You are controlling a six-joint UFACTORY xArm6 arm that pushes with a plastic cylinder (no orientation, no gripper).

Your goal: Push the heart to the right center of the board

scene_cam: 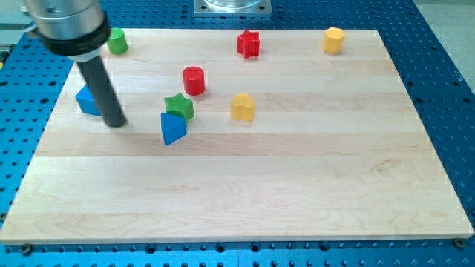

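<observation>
The yellow heart [242,107] lies about midway across the board, in the upper half. My tip [115,123] rests on the board far to the view's left of the heart. It stands just right of a blue block [87,101] that the rod partly hides. A green star [179,107] and a blue triangle [172,128] lie between my tip and the heart.
A red cylinder [194,80] lies up and left of the heart. A red star [249,44] and a yellow hexagon [334,40] sit near the board's top edge. A green block [116,41] sits at the top left. The wooden board [312,185] rests on a blue perforated table.
</observation>
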